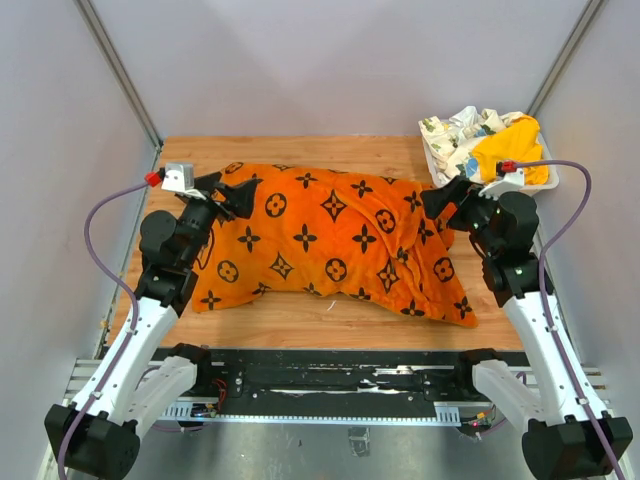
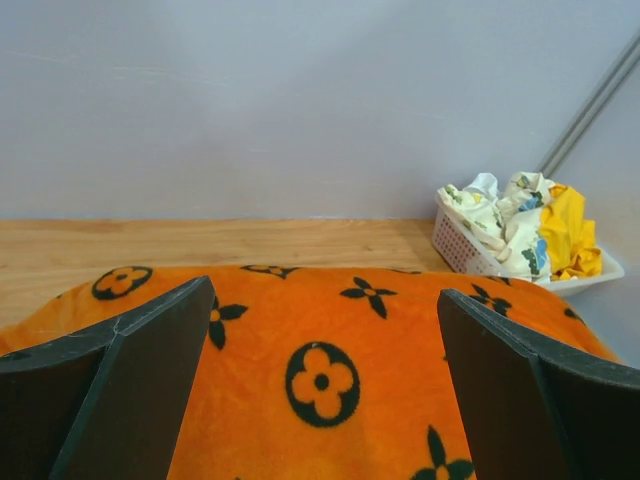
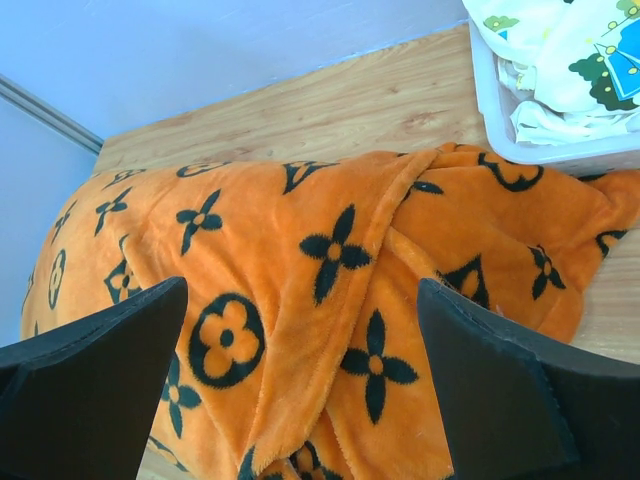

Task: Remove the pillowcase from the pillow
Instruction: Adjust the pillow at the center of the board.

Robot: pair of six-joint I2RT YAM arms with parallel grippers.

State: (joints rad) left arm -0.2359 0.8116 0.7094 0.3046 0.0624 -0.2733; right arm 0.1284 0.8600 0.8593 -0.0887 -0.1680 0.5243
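Observation:
The orange pillowcase [image 1: 330, 240] with black flower and diamond motifs lies across the wooden table and bulges over the pillow, which is fully hidden inside. My left gripper [image 1: 240, 195] is open and hovers over the case's left end; the case fills the space between its fingers in the left wrist view [image 2: 320, 380]. My right gripper [image 1: 440, 200] is open over the case's right end, where the loose fabric [image 3: 330, 300] folds over itself. Neither gripper holds anything.
A white basket [image 1: 440, 170] at the back right corner holds a white floral-print cloth [image 1: 462, 130] and a yellow cloth [image 1: 510, 148]. Grey walls close in on three sides. The black rail with the arm bases runs along the near edge.

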